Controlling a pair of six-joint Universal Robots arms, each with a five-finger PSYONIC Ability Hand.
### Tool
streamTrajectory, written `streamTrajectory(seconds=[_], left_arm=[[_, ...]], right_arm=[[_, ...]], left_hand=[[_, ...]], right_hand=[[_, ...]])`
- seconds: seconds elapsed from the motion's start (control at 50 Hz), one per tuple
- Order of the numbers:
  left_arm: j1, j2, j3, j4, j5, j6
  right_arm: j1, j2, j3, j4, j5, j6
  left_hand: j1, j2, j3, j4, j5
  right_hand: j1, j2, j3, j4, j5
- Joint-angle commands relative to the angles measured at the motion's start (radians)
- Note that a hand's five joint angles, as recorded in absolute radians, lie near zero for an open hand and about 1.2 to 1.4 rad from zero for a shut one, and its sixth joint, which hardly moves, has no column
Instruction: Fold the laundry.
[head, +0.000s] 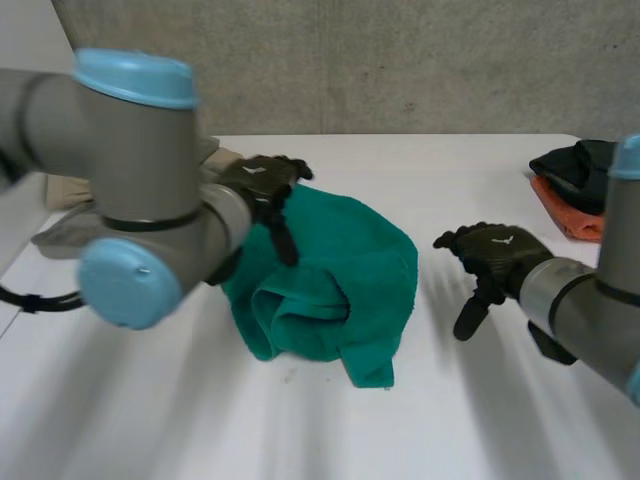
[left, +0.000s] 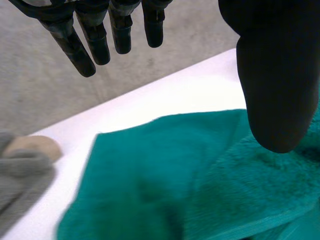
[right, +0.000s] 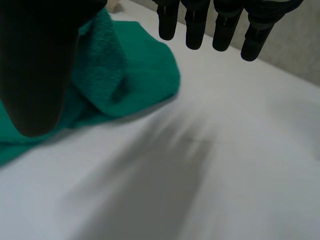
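- Towel (head: 330, 280), teal and crumpled, lies in the middle of the white table (head: 450, 170) in the head view. The left hand (head: 262, 185) is over its far left edge, and the right hand (head: 495, 255) is over bare table beside it, apart.
- Left wrist view: straight fingers (left: 95, 40) and the thumb are spread wide above the towel, holding nothing.
- Right wrist view: the fingers (right: 195, 25) are straight and empty, with the towel beside the thumb.
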Motion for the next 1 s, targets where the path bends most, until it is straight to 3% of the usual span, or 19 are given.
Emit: streamTrajectory(seconds=[0.02, 0.1, 0.14, 0.22, 0.24, 0.28, 0.38, 0.48, 0.64, 0.66, 0.68, 0.72, 0.74, 0.84, 0.9, 1.0], left_arm=[[0.123, 0.109, -0.228, 0.102, 0.045, 0.098], [0.181, 0.088, -0.313, 0.148, 0.089, 0.152], [0.203, 0.068, -0.336, 0.165, 0.114, 0.165], [0.248, 0.003, -0.353, 0.178, 0.188, 0.185], [0.255, -0.015, -0.355, 0.176, 0.214, 0.185], [0.258, -0.031, -0.355, 0.178, 0.232, 0.184], [0.258, -0.061, -0.333, 0.184, 0.264, 0.162], [0.216, -0.101, -0.278, 0.184, 0.298, 0.103], [0.1, -0.184, -0.174, 0.179, 0.315, 0.018], [0.088, -0.19, -0.163, 0.178, 0.312, 0.011], [0.07, -0.196, -0.151, 0.172, 0.303, -0.008], [0.056, -0.196, -0.143, 0.164, 0.292, -0.028], [0.045, -0.189, -0.137, 0.153, 0.278, -0.051], [0.05, -0.098, -0.151, 0.122, 0.217, -0.098], [0.099, 0.03, -0.189, 0.122, 0.143, -0.094], [0.154, 0.277, -0.24, 0.13, 0.094, -0.036]], right_arm=[[0.111, 0.102, -0.08, 0.028, 0.049, 0.382], [0.171, 0.184, -0.148, 0.037, 0.041, 0.559], [0.197, 0.215, -0.179, 0.04, 0.047, 0.598], [0.232, 0.282, -0.261, 0.043, 0.087, 0.599], [0.241, 0.296, -0.292, 0.043, 0.113, 0.589], [0.249, 0.295, -0.317, 0.045, 0.143, 0.57], [0.257, 0.223, -0.367, 0.039, 0.191, 0.49], [0.24, 0.04, -0.39, 0.023, 0.139, 0.397], [0.245, -0.1, -0.398, 0.02, 0.07, 0.389], [0.243, -0.103, -0.398, 0.02, 0.07, 0.391], [0.238, -0.109, -0.398, 0.023, 0.07, 0.397], [0.229, -0.112, -0.398, 0.025, 0.07, 0.403], [0.214, -0.115, -0.395, 0.023, 0.073, 0.403], [0.151, -0.11, -0.397, 0.023, 0.07, 0.397], [0.096, -0.1, -0.404, 0.026, 0.049, 0.346], [0.008, -0.051, -0.41, 0.06, -0.057, 0.124]], left_hand=[[-0.019, -0.034, -0.034, -0.024, -0.05], [-0.019, -0.034, -0.034, -0.024, -0.05], [-0.019, -0.034, -0.034, -0.024, -0.05], [-0.019, -0.034, -0.034, -0.024, -0.05], [-0.019, -0.034, -0.034, -0.024, -0.05], [-0.019, -0.034, -0.034, -0.024, -0.05], [-0.019, -0.034, -0.034, -0.024, -0.05], [-0.019, -0.034, -0.034, -0.024, -0.05], [-0.019, -0.034, -0.034, -0.024, -0.05], [0.077, 0.062, 0.062, 0.072, 0.046], [0.442, 0.427, 0.427, 0.437, 0.411], [0.804, 0.79, 0.789, 0.8, 0.774], [1.198, 1.184, 1.183, 1.194, 1.168], [1.202, 1.188, 1.187, 1.198, 1.172], [1.202, 1.188, 1.187, 1.198, 1.172], [1.202, 1.188, 1.187, 1.198, 1.172]], right_hand=[[-0.049, -0.032, -0.028, -0.037, -0.049], [-0.049, -0.032, -0.028, -0.037, -0.049], [0.067, 0.085, 0.088, 0.08, 0.068], [0.598, 0.616, 0.619, 0.61, 0.598], [0.884, 0.902, 0.905, 0.897, 0.885], [1.171, 1.189, 1.192, 1.183, 1.171], [1.172, 1.19, 1.193, 1.185, 1.173], [1.172, 1.19, 1.193, 1.185, 1.173], [1.172, 1.19, 1.193, 1.185, 1.173], [1.172, 1.19, 1.193, 1.185, 1.173], [1.172, 1.19, 1.193, 1.185, 1.173], [1.172, 1.19, 1.193, 1.185, 1.173], [1.172, 1.19, 1.193, 1.185, 1.173], [1.172, 1.19, 1.193, 1.185, 1.173], [1.172, 1.19, 1.193, 1.185, 1.173], [1.172, 1.19, 1.193, 1.185, 1.173]])
